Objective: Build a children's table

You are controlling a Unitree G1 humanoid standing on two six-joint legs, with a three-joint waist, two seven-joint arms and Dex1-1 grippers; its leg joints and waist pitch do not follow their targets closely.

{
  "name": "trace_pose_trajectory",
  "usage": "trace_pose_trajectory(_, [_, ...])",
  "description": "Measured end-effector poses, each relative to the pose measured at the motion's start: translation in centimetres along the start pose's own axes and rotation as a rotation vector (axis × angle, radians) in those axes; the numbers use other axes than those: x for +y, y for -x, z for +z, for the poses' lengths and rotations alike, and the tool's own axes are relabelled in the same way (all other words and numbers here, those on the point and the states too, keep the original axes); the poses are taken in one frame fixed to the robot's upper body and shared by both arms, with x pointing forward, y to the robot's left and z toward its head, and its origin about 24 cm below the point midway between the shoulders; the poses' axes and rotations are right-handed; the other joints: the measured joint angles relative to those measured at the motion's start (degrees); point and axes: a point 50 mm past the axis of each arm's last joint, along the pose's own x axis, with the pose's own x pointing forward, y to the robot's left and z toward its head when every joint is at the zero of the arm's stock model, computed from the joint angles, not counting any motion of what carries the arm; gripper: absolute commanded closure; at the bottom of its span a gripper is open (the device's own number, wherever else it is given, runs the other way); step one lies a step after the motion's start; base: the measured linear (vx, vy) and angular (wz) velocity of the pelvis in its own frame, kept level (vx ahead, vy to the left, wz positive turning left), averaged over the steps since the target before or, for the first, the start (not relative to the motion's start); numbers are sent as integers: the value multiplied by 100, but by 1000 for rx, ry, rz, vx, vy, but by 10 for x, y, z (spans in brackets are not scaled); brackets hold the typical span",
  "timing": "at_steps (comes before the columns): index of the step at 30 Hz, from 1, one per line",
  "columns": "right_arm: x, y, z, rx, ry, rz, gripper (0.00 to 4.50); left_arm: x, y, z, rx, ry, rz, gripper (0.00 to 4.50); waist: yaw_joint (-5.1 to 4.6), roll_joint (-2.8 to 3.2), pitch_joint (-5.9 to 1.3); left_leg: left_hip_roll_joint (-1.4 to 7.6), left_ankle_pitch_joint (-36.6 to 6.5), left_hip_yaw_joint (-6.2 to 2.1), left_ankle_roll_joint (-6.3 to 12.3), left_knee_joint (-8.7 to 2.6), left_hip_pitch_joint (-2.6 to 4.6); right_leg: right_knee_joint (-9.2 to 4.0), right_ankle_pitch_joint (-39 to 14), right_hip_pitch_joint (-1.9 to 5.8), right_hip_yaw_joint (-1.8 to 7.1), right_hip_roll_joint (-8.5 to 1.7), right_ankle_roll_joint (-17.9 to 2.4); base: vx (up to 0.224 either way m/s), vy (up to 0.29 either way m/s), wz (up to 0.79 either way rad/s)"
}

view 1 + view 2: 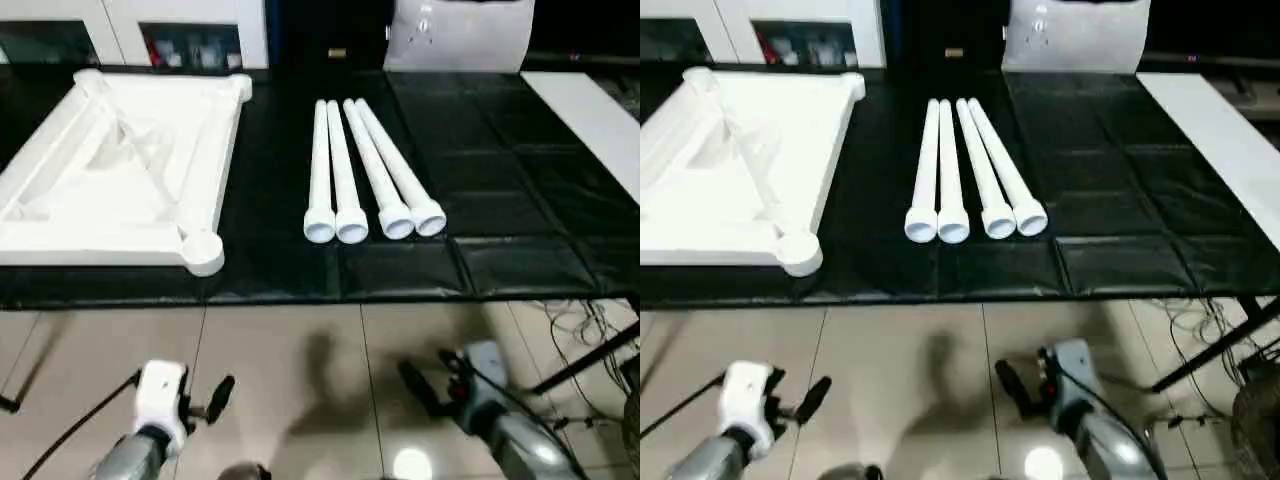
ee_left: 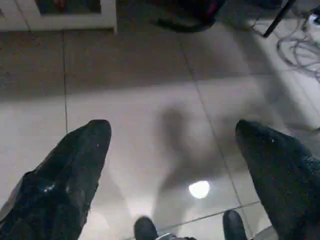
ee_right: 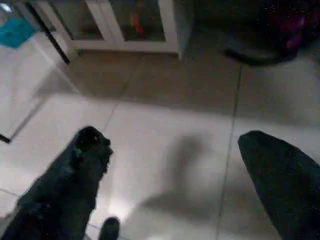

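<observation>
The children's table lies in parts on a black mat (image 1: 480,200). Its white top (image 1: 120,170) rests upside down at the left, ribbed underside up, with a round socket (image 1: 203,250) at the near corner. Several white tapered legs (image 1: 350,175) lie side by side in the middle of the mat, wide ends toward me. My left gripper (image 1: 215,400) hangs low over the tiled floor in front of the mat, open and empty, its fingers (image 2: 80,165) spread wide. My right gripper (image 1: 425,385) is also low over the floor, open, with nothing between its fingers (image 3: 70,180).
A white cabinet (image 1: 180,30) with glass doors stands behind the mat. A white board (image 1: 590,115) lies at the right edge and a pale sheet (image 1: 460,35) at the back. Cables (image 1: 580,320) and a black slanted bar (image 1: 590,360) cross the floor at the right.
</observation>
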Motion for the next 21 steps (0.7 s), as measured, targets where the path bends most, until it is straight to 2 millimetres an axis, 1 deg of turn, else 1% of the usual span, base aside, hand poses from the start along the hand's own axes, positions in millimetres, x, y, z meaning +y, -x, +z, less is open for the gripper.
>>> trace_pose_trajectory(2, [3,11,6,-9,16,8,0,1,11,8,-16,-13,1,2,1,6,19,-1,0,3,-1,-5,-9,-4,-6,-8,4,1,12,0,0,0])
trace_pose_trajectory(4, [7,17,16,-32,35,18,0,-1,19,16,-38,-4,6,2,2,4,21,-2,1,9,-1,-16,-11,-13,-2,-11,7,1,17,0,0,0])
trace_pose_trajectory(5, [9,24,27,-56,60,24,0,-2,26,26,-70,1,10,2,4,-11,28,-2,-3,9,-7,-21,-15,-17,7,-13,6,2,5,0,0,0])
trace_pose_trajectory(7, [6,30,42,-87,98,6,0,-3,31,39,-111,2,20,2,26,-19,24,-1,-4,9,-8,-38,-9,-41,16,-4,3,5,10,0,0,0])
trace_pose_trajectory(9, [2,38,67,-134,140,-48,0,-7,36,62,-174,-11,20,2,54,-14,25,-2,-4,9,-8,-39,-13,-52,23,-2,3,6,16,0,0,0])
trace_pose_trajectory(11, [0,43,90,-192,167,-87,0,-11,40,83,-235,-27,18,2,62,-9,16,-1,-3,9,-7,-41,-1,-61,25,13,0,7,18,0,0,0])
trace_pose_trajectory(13, [0,45,105,-232,155,-123,0,-15,43,97,-273,-18,25,2,65,-10,13,-1,-3,8,-7,-41,4,-60,25,17,-2,8,19,0,0,0])
trace_pose_trajectory(15, [-2,43,122,-270,191,-173,0,-17,42,117,-339,-9,36,2,65,4,9,-1,1,8,-12,-32,3,-56,37,19,-2,8,26,0,0,0])
trace_pose_trajectory(16, [-1,43,129,-290,204,-182,0,-17,41,129,-387,-13,43,2,69,8,3,-1,4,6,-15,-29,4,-56,43,21,-3,8,31,0,0,0])
trace_pose_trajectory(17, [1,41,137,-310,204,-184,0,-17,39,146,-446,-8,50,2,80,32,-10,-1,5,-2,-16,-16,6,-46,46,29,-8,8,32,0,0,0])
trace_pose_trajectory(19, [5,38,146,-340,189,-175,0,-17,39,164,-512,-17,65,2,69,66,-38,-1,4,-3,-15,0,13,-37,48,40,-5,7,33,0,0,0])
trace_pose_trajectory(21, [5,35,147,-338,164,-202,0,-17,37,174,-544,-26,85,2,63,84,-62,-1,4,-3,-15,9,36,-30,50,61,-3,7,35,0,0,0])
